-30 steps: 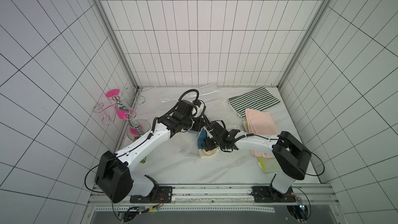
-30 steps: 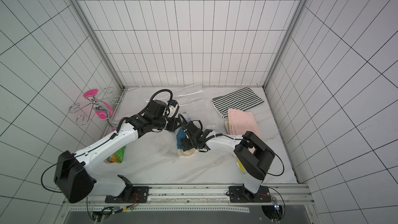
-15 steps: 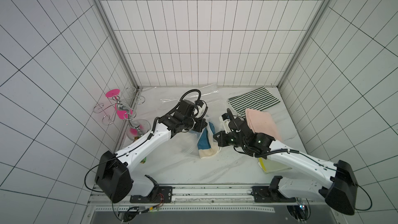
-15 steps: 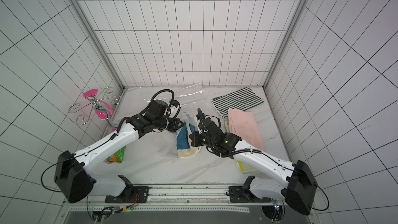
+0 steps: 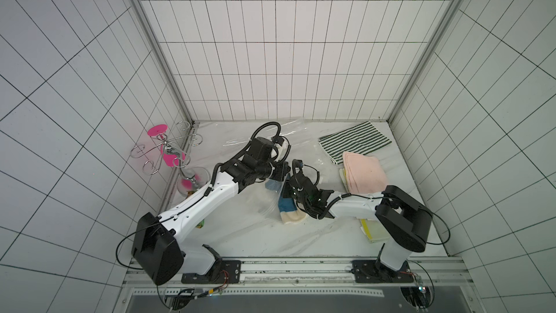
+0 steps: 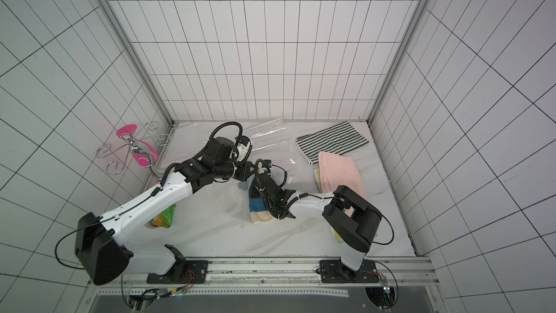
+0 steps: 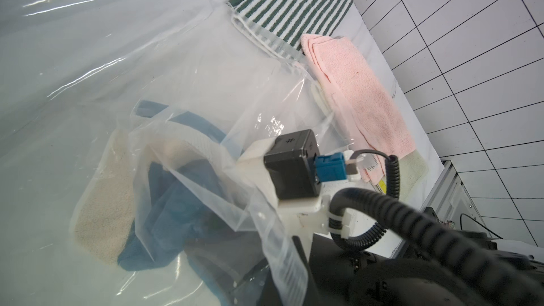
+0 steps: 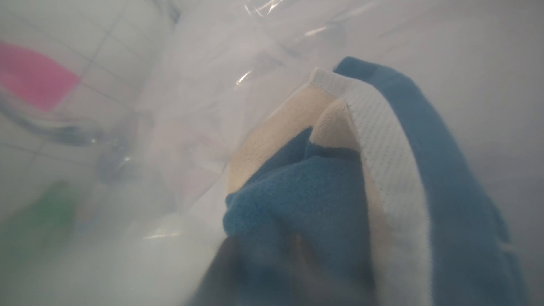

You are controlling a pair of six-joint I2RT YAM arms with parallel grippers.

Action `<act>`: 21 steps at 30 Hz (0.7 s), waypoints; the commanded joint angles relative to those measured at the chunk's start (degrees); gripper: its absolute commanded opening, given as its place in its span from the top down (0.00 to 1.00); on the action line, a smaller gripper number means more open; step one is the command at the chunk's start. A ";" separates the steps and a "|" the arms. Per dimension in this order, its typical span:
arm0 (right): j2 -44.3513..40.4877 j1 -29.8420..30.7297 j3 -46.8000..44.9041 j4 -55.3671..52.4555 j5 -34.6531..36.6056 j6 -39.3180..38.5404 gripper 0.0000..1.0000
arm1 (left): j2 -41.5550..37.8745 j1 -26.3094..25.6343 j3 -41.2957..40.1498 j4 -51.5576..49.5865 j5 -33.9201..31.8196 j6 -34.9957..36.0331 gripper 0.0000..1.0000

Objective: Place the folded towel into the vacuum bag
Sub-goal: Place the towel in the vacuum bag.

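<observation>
The clear vacuum bag (image 5: 259,203) lies crumpled on the table (image 5: 264,242), and the blue-and-cream folded towel (image 5: 285,207) sits in its mouth under the lifted plastic. The left pincer (image 5: 281,174) is pinched tight on the bag's raised lip. The right pincer (image 5: 288,191) reaches into the opening with the towel right at its tips; whether it grips the cloth, I cannot tell.
</observation>
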 commanded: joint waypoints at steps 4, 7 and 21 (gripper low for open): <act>1.58 0.76 1.91 -10.21 6.46 5.08 0.47 | -1.49 -0.08 2.46 2.12 1.24 0.76 1.00; 0.22 0.83 1.64 -14.84 5.86 6.89 0.41 | -1.02 -0.16 3.18 2.14 2.03 0.78 1.00; 11.71 -2.75 10.05 -21.37 -6.61 11.45 0.40 | -0.81 -0.34 2.43 2.32 2.49 0.88 1.00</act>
